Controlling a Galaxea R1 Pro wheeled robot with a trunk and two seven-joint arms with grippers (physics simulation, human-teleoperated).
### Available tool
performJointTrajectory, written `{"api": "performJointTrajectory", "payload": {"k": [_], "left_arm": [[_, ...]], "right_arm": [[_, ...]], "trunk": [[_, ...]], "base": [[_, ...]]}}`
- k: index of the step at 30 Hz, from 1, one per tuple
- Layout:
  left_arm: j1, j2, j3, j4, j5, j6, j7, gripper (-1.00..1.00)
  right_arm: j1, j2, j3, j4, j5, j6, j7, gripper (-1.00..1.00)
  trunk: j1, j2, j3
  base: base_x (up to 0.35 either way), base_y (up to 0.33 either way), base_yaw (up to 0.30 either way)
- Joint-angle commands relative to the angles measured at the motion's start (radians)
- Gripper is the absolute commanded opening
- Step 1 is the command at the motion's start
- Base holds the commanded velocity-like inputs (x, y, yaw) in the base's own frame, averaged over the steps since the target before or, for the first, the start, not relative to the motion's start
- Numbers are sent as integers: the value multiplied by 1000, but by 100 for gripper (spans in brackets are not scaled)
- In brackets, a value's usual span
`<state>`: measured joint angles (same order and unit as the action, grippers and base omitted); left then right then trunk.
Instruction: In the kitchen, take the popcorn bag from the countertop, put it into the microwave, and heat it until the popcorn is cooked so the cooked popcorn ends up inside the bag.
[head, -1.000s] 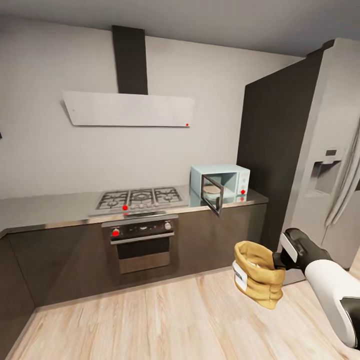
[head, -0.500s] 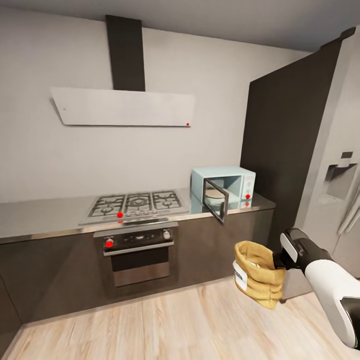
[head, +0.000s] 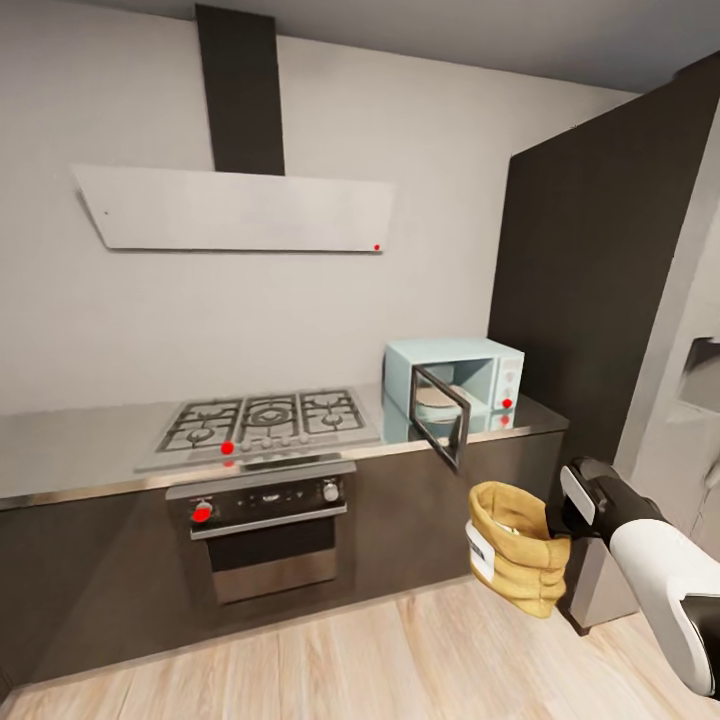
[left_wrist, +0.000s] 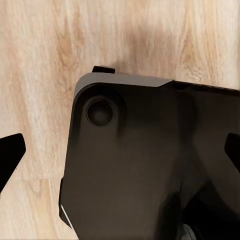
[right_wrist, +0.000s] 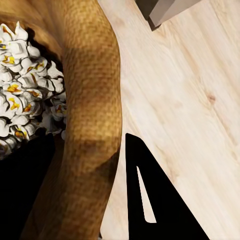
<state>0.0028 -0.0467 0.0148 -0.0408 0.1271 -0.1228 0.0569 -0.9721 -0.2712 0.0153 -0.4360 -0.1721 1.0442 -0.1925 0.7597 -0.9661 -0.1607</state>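
Out on the kitchen floor, short of the open microwave (head: 455, 385): bag (head: 515, 560) of popcorn (right_wrist: 22, 97) pinched at its rim by right gripper (head: 553, 517), liable to tip and spill if jolted; left gripper open and empty.

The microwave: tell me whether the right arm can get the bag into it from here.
Probably not yet. The microwave door hangs open, so the cavity is free, but the right gripper holds the popcorn bag low over the floor, below the countertop edge and apparently short of it; the robot likely needs to come closer and lift.

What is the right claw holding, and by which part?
The right claw holds the popcorn bag by its rolled rim, on the side nearest the arm.
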Motion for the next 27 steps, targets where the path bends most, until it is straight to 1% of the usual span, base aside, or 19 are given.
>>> {"api": "performJointTrajectory", "payload": {"k": [1, 16, 27], "left_arm": [[0, -1, 1, -2, 7, -2, 1, 100], [0, -2, 2, -2, 9, -2, 3, 100], [0, -1, 1, -2, 9, -1, 3, 100]], "right_arm": [[0, 0, 2, -1, -12, 3, -8, -100], [0, 0, 2, -1, -7, 3, -10, -100], [0, 0, 2, 0, -3, 3, -10, -100]], "trunk": [[1, -1, -1], [1, -1, -1], [-42, 76, 33]], "base": [[196, 0, 0], [16, 0, 0], [0, 0, 0]]}}
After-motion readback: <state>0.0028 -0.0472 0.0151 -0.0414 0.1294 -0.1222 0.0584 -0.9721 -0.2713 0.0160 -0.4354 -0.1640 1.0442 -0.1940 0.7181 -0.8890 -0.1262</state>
